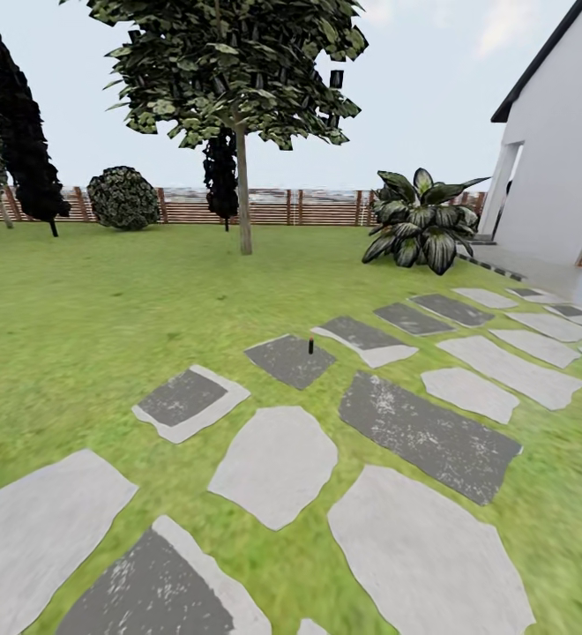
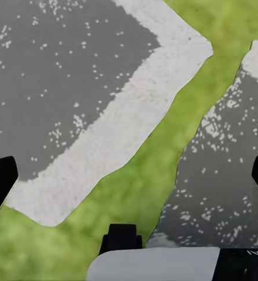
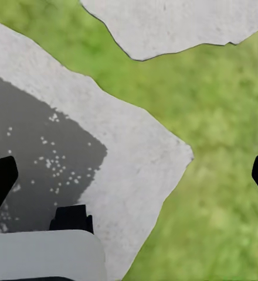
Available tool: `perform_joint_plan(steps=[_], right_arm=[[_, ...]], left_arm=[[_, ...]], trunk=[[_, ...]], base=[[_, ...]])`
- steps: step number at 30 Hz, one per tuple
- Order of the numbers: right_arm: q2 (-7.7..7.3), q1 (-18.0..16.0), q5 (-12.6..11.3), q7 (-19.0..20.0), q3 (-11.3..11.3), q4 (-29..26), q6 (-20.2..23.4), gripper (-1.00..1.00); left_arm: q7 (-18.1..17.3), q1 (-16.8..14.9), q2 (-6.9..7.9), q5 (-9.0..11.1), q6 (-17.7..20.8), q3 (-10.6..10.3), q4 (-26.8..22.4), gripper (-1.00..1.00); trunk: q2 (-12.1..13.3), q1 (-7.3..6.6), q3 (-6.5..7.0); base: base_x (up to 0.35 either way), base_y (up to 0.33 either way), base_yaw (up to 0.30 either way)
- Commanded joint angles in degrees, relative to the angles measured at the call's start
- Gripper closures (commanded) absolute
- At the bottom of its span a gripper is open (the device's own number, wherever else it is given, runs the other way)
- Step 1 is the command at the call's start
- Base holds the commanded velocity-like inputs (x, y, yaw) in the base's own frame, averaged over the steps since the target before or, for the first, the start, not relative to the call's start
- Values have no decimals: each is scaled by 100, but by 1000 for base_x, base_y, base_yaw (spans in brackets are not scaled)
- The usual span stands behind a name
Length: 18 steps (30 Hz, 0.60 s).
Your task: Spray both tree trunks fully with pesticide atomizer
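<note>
1 pesticide atomizer stands on a dark paving stone; 1 tree rises beyond. Both grippers gape wide, empty.

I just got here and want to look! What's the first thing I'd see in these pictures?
A tall tree stands on the lawn by the wooden fence. Grey stepping stones wind across the grass toward the white house. A tiny dark atomizer stands on one dark stone.

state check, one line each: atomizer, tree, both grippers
pesticide atomizer: upright on a dark paving stone, not held.
tree: standing, bare trunk, on the lawn before the fence.
left gripper: open, nothing between fingers, above paving and grass.
right gripper: open, nothing between fingers, above paving and grass.
</note>
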Motion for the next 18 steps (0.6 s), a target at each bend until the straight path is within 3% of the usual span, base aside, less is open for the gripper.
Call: perform_joint_plan(steps=[1, 11, 18], right_arm=[[10, 0, -1, 2, -1, -2, -3, -100], [34, 0, -1, 1, -9, -10, -7, -100], [35, 0, -2, -1, -18, -11, -8, -100]], left_arm=[[0, -1, -2, 0, 1, 0, 0, -100], [0, -1, -4, -3, -1, 0, 1, -100], [0, -1, -4, -5, 3, 0, 1, -100]], trunk=[[0, 0, 0], [0, 0, 0], [0, 0, 0]], base=[[304, -2, 0], [304, -9, 0], [304, -121, 0]])
